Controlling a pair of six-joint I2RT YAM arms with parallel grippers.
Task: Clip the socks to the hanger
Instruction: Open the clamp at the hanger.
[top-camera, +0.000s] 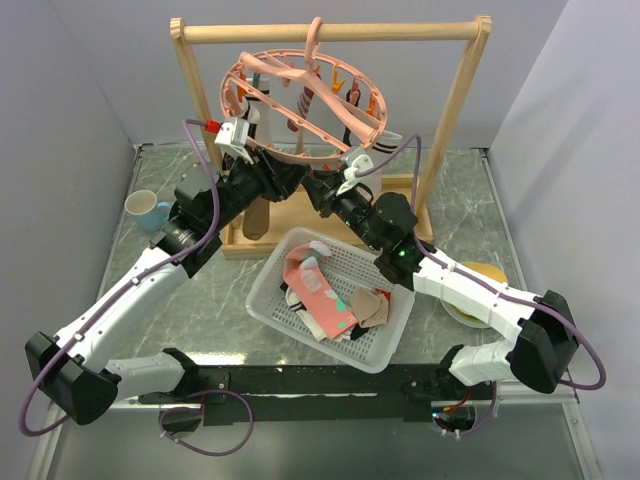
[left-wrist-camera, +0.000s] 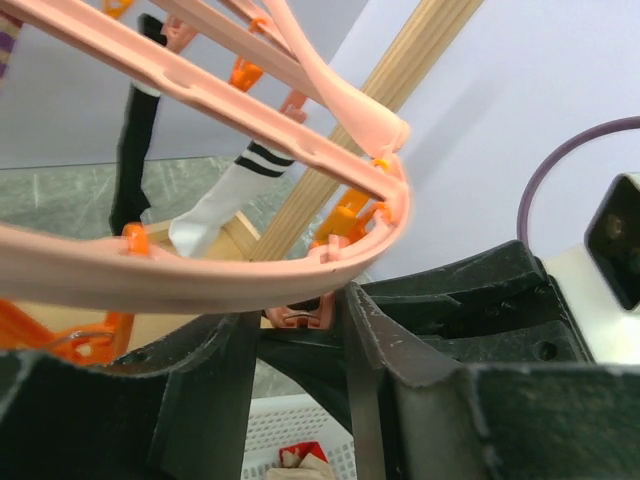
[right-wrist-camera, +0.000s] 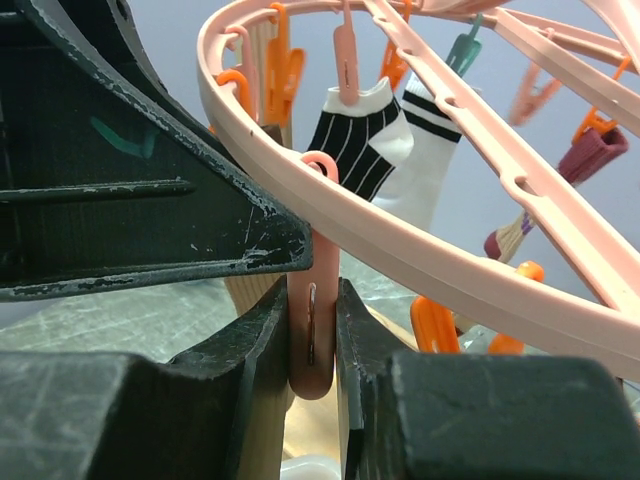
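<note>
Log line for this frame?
right gripper: shut on pink clip | left gripper: at hanger rim, grip unclear | socks: several in basket

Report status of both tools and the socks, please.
Left tool open at hanger rim. Right tool shut on pink clip. Loose socks in basket; nothing seen blocking.

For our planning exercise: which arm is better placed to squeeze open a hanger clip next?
Right: the right gripper clamps a pink clip; the left gripper is open at the hanger.

Hanger (top-camera: 300, 156), clips (top-camera: 355, 92) and hung socks (right-wrist-camera: 360, 145) crowd the rack's (top-camera: 330, 32) upper opening.
</note>
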